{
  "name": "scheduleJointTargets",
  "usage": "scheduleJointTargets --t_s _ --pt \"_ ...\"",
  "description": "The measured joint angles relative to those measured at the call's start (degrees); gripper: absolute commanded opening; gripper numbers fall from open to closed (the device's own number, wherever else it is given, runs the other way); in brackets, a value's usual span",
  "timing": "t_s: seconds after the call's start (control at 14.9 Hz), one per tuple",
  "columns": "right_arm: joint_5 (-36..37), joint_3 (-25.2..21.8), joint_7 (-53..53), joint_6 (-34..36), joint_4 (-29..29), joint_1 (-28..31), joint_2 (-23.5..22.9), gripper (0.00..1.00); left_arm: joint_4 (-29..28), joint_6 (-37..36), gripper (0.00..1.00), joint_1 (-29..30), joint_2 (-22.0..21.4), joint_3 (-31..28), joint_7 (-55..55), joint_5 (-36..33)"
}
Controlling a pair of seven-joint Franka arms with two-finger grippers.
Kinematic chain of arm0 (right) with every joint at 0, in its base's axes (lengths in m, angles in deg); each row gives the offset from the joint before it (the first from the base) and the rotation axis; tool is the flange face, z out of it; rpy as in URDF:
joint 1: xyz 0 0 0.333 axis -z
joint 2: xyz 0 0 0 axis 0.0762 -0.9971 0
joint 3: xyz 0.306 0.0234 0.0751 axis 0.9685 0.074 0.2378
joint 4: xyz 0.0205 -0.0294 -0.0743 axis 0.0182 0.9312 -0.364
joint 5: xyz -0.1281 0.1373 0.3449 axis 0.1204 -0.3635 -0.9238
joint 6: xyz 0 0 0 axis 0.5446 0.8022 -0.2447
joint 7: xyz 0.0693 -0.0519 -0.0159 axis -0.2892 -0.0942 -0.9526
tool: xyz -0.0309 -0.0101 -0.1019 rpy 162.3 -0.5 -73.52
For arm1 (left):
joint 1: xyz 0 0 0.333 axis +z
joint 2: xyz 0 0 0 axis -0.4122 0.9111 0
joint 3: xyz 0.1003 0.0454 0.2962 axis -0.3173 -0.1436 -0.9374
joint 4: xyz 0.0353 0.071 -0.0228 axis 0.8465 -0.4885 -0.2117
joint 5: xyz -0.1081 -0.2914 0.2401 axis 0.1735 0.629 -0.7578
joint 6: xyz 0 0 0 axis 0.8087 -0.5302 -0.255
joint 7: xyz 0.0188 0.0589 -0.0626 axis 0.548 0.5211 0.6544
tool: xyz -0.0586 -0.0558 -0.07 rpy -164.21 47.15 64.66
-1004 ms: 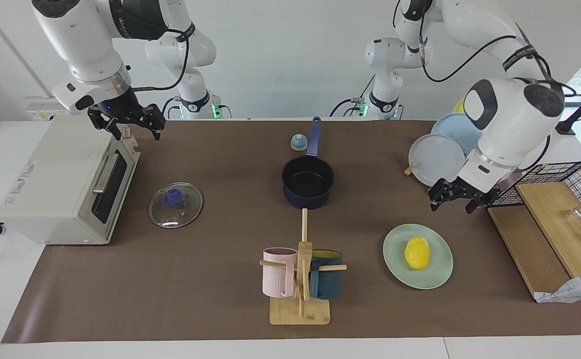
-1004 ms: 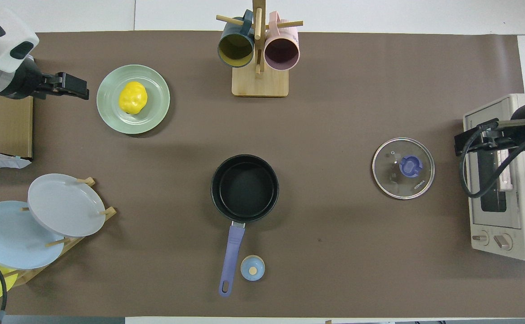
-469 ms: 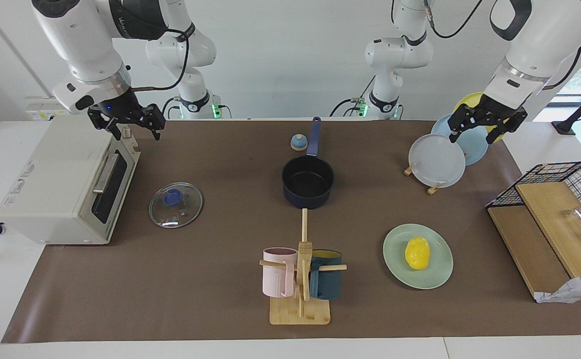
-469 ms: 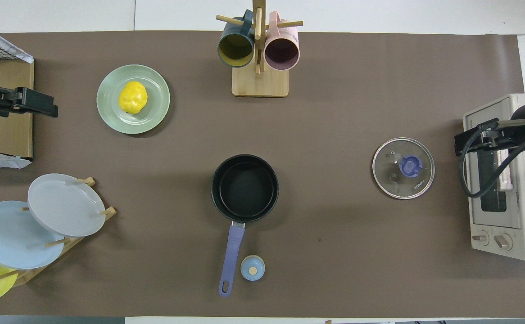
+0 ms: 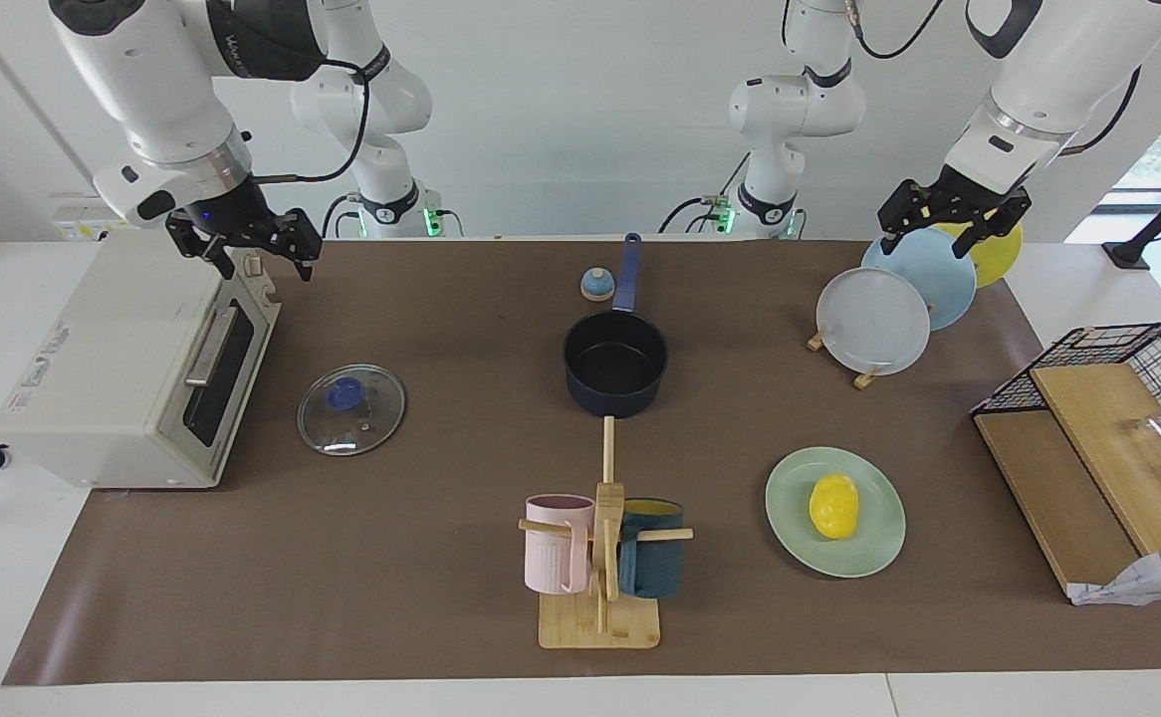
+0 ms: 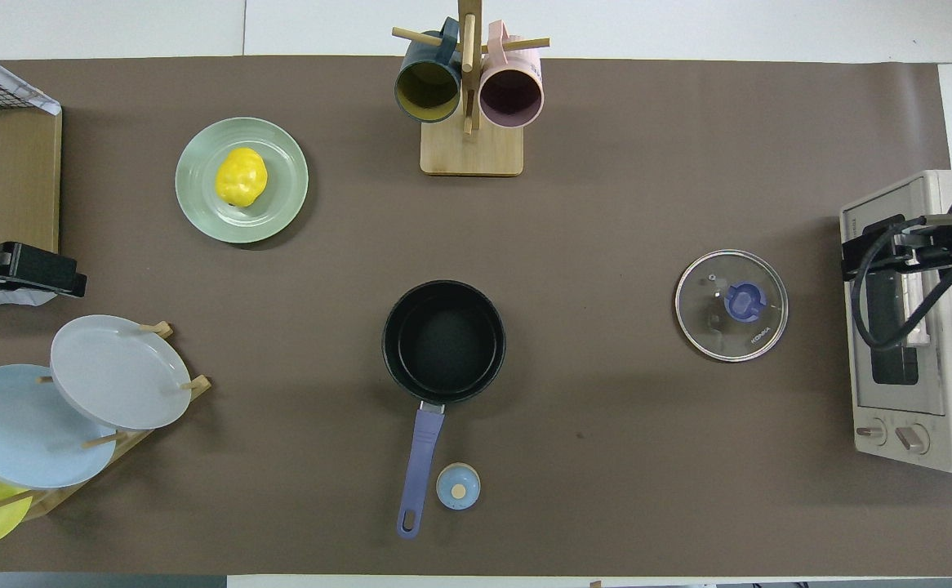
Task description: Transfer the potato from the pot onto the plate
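The yellow potato (image 5: 832,505) lies on the mint-green plate (image 5: 879,543), toward the left arm's end of the table; it also shows in the overhead view (image 6: 241,176) on the plate (image 6: 280,204). The navy pot (image 5: 615,363) stands mid-table with nothing in it, its blue handle toward the robots; its black inside (image 6: 443,339) is bare. My left gripper (image 5: 924,237) is open and holds nothing, up in the air over the plate rack; in the overhead view it (image 6: 68,282) is at the edge. My right gripper (image 5: 264,264) is open and holds nothing, over the toaster oven's door edge (image 6: 860,253).
A plate rack holds a grey-white plate (image 5: 872,321), a light blue plate and a yellow plate. A glass lid (image 5: 351,408) lies beside the toaster oven (image 5: 122,368). A mug rack (image 5: 600,558) stands farther from the robots than the pot. A wire basket with boards (image 5: 1088,438) is at the left arm's end.
My left gripper has risen from beside the mint-green plate and moved back over the plate rack. The right gripper has shifted only slightly. The potato and pot have not moved.
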Motion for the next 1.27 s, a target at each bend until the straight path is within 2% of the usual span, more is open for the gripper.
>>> scheduleJointTargets --t_s 0.33,1.27 --pt "-1.4 -0.2 0.0 -0.8 -0.1 0.8 0.0 1.0 3.6 -2.3 1.0 0.0 1.3 0.2 0.1 0.0" --pt "-2.0 -0.2 0.1 -0.8 -0.1 1.9 0.1 1.0 4.0 -2.3 1.0 -0.3 1.7 0.9 0.1 0.0"
